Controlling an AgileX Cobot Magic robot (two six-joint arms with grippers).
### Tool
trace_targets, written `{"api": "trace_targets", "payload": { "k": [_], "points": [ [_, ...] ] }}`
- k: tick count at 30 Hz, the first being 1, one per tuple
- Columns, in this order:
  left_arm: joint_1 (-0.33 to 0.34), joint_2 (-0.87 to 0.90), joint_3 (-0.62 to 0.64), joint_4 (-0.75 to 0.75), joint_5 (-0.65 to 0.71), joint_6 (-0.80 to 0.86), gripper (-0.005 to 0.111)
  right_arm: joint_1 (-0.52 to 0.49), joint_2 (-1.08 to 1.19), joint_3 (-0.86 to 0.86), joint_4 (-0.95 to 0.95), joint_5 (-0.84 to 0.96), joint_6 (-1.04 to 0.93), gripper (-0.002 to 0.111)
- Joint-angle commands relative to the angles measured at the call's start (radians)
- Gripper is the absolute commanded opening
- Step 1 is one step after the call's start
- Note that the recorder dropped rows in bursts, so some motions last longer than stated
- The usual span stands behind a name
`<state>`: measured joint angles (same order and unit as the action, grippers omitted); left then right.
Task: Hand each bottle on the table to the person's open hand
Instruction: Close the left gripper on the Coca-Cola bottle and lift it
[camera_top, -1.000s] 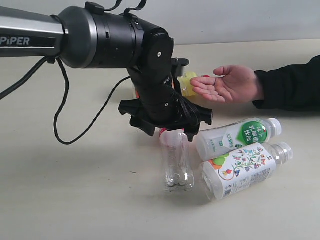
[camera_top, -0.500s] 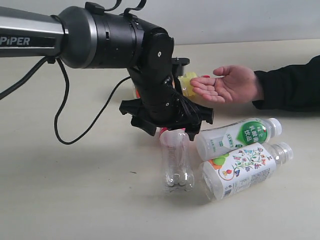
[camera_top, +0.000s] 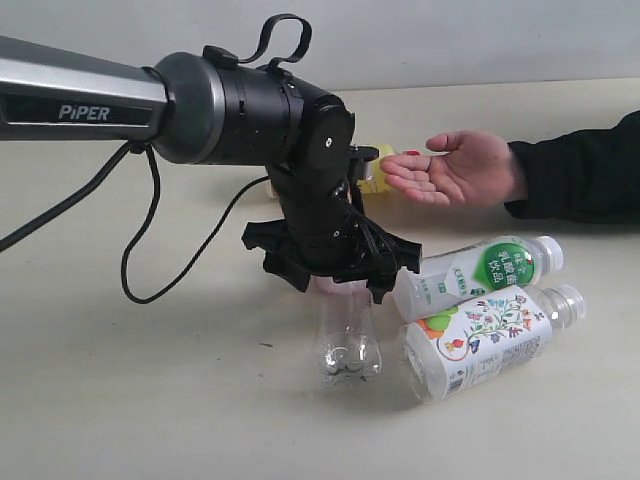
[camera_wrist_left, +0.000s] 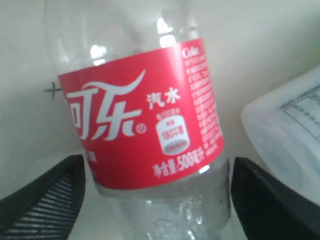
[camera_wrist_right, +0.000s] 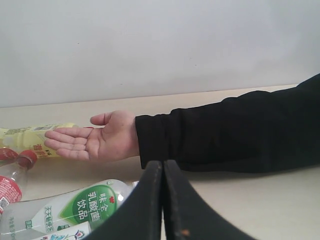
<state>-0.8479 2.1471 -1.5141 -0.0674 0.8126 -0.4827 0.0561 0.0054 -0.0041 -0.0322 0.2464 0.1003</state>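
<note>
Clear plastic bottle with a red label (camera_wrist_left: 145, 115) lies on the pale beige worktop (camera_top: 150, 400), its labelled upper half between the spread fingers of the black left gripper (camera_top: 340, 285). The fingers sit just beside the bottle's sides; no squeeze shows. The bottle looks empty, so it is likely very light, thin-walled and easy to dent. Its smooth round body may slip or roll. The labelled band, where the gripper already stands, seems the best hold.

Just beside the clear bottle lie a white-capped bottle with a green label (camera_top: 480, 270) and a white bottle with a floral label (camera_top: 490, 335), which leaves little room on that side. Beyond the clear bottle's neck end, the person's open hand (camera_top: 460, 168) waits palm up, with a yellow-labelled bottle (camera_top: 375, 172) beside its fingertips. Bare worktop lies on the clear bottle's other side.

The right gripper (camera_wrist_right: 162, 200) is pressed together, empty, well apart from the clear bottle.
</note>
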Motion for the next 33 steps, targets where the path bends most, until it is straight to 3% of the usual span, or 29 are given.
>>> {"api": "trace_targets", "payload": {
  "k": [1,10,21,25,33],
  "points": [
    [-0.003,-0.006,0.002,0.005,-0.005,0.003,0.077,-0.006,-0.005,0.004,0.000,-0.008,0.001,0.000],
    [-0.003,-0.006,0.002,0.005,0.003,0.003,0.075,-0.006,-0.005,0.004,0.000,-0.008,0.001,0.000],
    [-0.003,-0.006,0.002,0.003,0.025,-0.012,0.026,-0.006,-0.005,0.004,0.000,-0.008,0.001,0.000],
    [-0.003,-0.006,0.002,0.003,0.027,-0.012,0.002,-0.006,-0.005,0.004,0.000,-0.008,0.001,0.000],
    [-0.003,-0.076,-0.007,0.005,0.035,-0.012,0.000,-0.006,-0.005,0.004,0.000,-0.008,0.001,0.000]
  ]
}}
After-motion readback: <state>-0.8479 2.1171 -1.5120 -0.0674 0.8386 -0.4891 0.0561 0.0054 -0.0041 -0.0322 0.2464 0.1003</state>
